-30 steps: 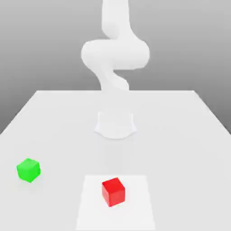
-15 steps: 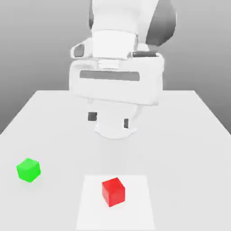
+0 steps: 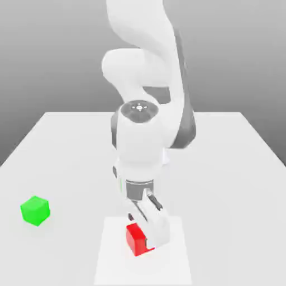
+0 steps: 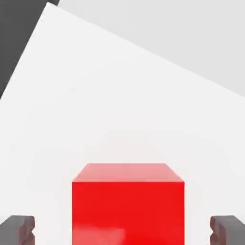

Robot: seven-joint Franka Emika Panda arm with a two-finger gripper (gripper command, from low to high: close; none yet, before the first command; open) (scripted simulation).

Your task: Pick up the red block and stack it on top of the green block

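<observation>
The red block (image 3: 134,239) rests on a lighter white square (image 3: 114,262) near the table's front edge. My gripper (image 3: 143,234) has come down over it, one white finger (image 3: 155,230) covering the block's side toward the exterior view's right. In the hand view the red block (image 4: 128,206) sits between two dark fingertips (image 4: 18,228), with a clear gap on each side, so the gripper (image 4: 123,230) is open and not touching it. The green block (image 3: 35,210) stands alone on the table toward the exterior view's left, well apart from the gripper.
The white table (image 3: 223,167) spreads around both blocks, and its edge shows as a dark corner (image 4: 19,38) in the hand view. The arm's bulky wrist and elbow (image 3: 142,134) rise above the red block at the table's centre.
The arm has swung forward and down from high above the table, bringing the hand onto the red block. Neither block has moved.
</observation>
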